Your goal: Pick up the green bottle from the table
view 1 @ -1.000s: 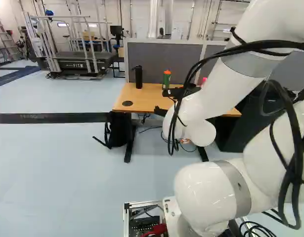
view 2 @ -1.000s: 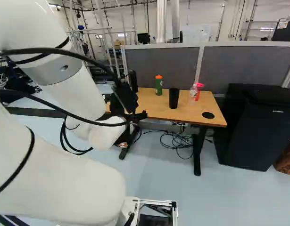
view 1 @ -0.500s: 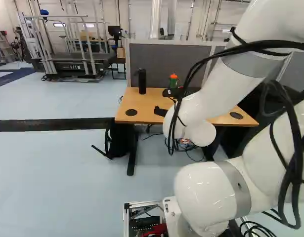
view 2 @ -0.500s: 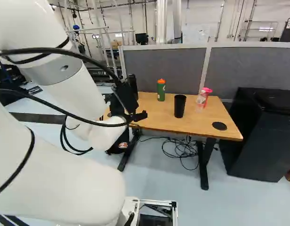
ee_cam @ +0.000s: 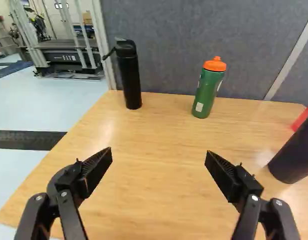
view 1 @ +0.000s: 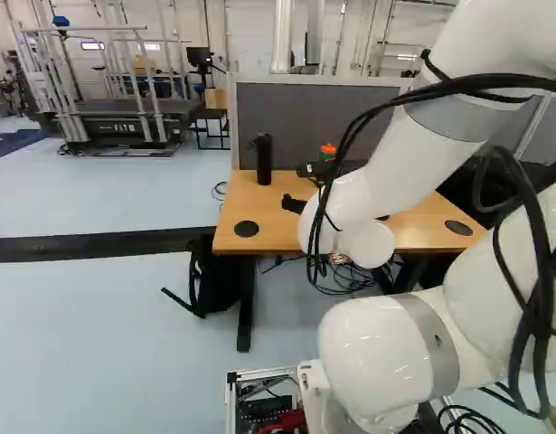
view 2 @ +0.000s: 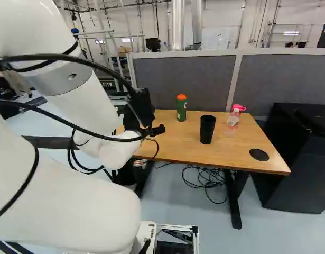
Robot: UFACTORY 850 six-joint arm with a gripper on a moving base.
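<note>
1. The gripper [view 2: 154,130] stands wide, its two black fingers well apart with nothing held between them.
2. In the wrist view, the gripper [ee_cam: 159,151] faces across the wooden table [ee_cam: 154,190], and bare tabletop shows between its fingertips.
3. The green bottle [ee_cam: 209,92], with its orange cap, stands upright on the table, ahead of the fingers and apart from them. It is near the table's far edge, just in front of the grey partition [ee_cam: 164,40].
4. Also near that far edge is a black bottle [ee_cam: 128,75] with a loop at its lid, well apart from the green one.
5. A black cup [view 2: 207,129] stands between the green bottle and a clear bottle with a pink top [view 2: 233,119] in the right base view.
6. In the left base view the arm [view 1: 386,181] and its cables cover much of the table; what shows beside them appears to be the green bottle's orange cap, though the rest is hard to make out.
7. Loose cables [view 2: 207,180] lie under the table, and a black cabinet [view 2: 305,164] stands at the right of the right base view.
</note>
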